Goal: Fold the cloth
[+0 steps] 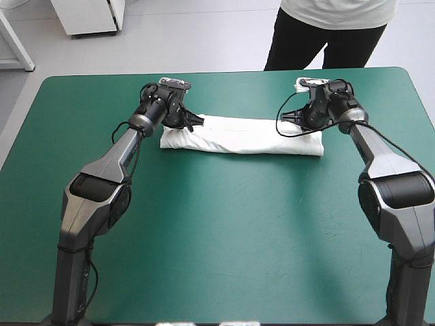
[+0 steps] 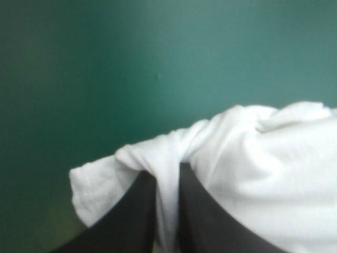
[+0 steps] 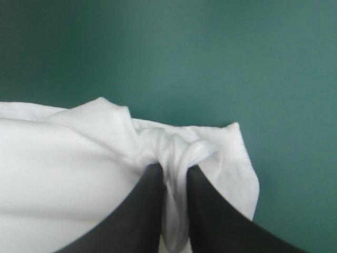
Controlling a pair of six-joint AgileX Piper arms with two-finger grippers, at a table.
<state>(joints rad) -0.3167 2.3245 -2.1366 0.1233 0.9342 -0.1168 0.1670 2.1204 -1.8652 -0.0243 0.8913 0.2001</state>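
The white T-shirt (image 1: 241,136) lies as a long folded band across the far middle of the teal-green table. My left gripper (image 1: 183,122) is at the band's left end, its black fingers (image 2: 139,211) nearly shut with a pinch of white cloth (image 2: 168,200) between them. At the band's right end my right gripper (image 1: 307,117) holds likewise: a bunched fold of the T-shirt (image 3: 176,174) sits between its black fingers (image 3: 145,211). Both ends of the cloth look slightly lifted and gathered at the grip.
Teal-green table cover (image 1: 224,238) lies bare in front of the T-shirt, toward the near edge. The far table edge runs just behind both grippers.
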